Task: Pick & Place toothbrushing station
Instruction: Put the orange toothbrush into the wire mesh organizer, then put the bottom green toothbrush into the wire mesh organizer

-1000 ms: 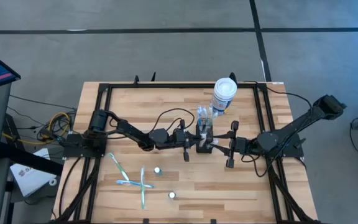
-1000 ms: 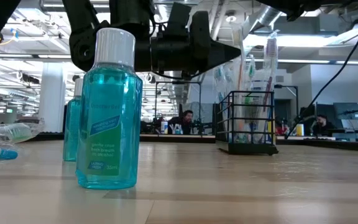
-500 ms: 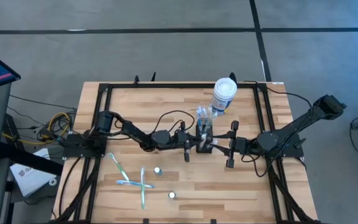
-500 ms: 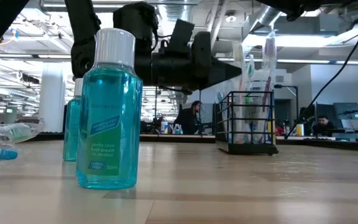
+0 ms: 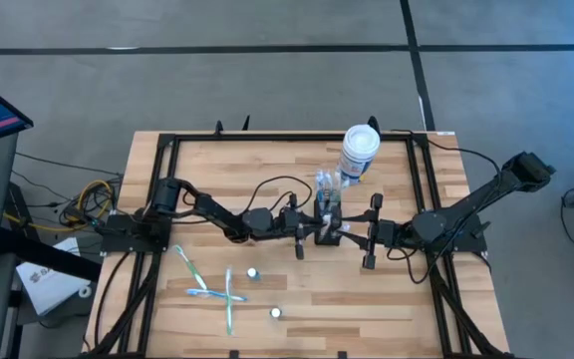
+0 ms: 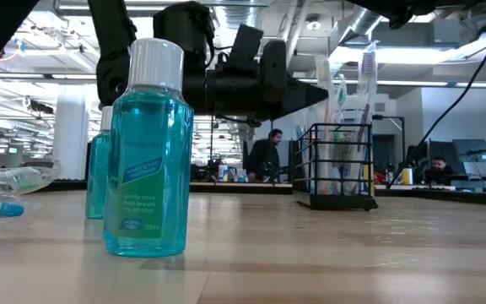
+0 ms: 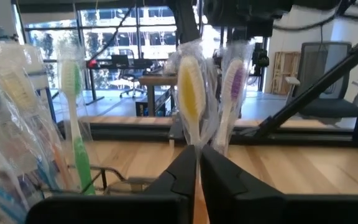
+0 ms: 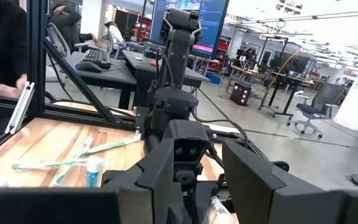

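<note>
the small black wire caddy (image 6: 336,166), full of wrapped toothbrushes (image 7: 191,99), stands mid-table between both arms; the left gripper (image 7: 197,167) sits pinched nearly shut at a wrapped brush; the right gripper (image 8: 191,163) gapes, empty; the caddy looks light, stiff and tippy, so grip its rim.

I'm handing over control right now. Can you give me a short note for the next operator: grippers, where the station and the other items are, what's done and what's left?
Left gripper: fingers nearly together at the neck of the yellow wrapped toothbrush in the toothbrushing station. Whether it pinches the toothbrush is unclear.
Right gripper: open, on the station's other side, facing the left arm.
Station: upright at mid-table, near the white canister.
Done: several wrapped toothbrushes stand in the station.
Left: loose toothbrushes and two mouthwash bottles lie outside it on the table, probably next to go in.
</note>
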You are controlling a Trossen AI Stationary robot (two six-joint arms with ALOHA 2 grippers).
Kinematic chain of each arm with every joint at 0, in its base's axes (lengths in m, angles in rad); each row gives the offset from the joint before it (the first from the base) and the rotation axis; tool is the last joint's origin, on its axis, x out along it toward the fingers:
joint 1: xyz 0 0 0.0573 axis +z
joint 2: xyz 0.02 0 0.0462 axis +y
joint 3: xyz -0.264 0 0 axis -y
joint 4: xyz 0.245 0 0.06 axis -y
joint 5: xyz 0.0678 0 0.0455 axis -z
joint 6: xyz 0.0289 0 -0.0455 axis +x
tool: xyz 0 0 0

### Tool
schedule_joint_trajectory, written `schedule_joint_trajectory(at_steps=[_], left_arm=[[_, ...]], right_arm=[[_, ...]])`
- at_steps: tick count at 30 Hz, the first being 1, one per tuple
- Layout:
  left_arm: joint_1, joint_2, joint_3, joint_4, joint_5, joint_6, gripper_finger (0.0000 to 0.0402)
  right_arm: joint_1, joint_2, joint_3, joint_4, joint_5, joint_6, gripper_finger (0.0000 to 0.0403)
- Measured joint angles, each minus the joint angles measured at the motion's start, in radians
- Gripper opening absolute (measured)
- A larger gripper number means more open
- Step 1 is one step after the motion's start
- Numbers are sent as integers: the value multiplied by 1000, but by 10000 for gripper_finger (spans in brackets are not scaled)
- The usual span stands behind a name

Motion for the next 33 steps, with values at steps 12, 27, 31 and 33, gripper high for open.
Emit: schedule_joint_trajectory(at_steps=[12,27,31,33], left_arm=[[0,-11,-2,-2,0,-3,75],[-31,-323,-190,-254,-1,-101,92],[-83,-436,-261,-365,-4,-171,92],[-111,-487,-293,-408,-30,-219,92]], right_arm=[[0,0,0,-1,0,0,128],[2,0,0,-7,0,12,128],[1,0,0,-7,0,19,128],[1,0,0,-7,0,25,128]])
